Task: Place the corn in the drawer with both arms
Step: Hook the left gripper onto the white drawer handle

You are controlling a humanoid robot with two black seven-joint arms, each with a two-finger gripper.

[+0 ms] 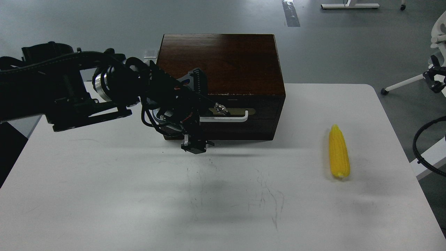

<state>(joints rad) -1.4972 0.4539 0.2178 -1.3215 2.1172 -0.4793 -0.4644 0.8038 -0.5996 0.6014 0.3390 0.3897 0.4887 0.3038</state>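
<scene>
The yellow corn lies on the white table at the right, pointed end away from me. The dark brown box stands at the table's back middle. Its drawer is shut, with a white bar handle on a tan plate. My left gripper is open in front of the handle's left end, both fingers well above the table. It holds nothing. The handle's left end is hidden behind it. My right gripper is partly in view at the right edge.
A black cable loop hangs off the table's right edge. White chair legs stand on the grey floor to the far right. Faint scratch marks cross the table's middle.
</scene>
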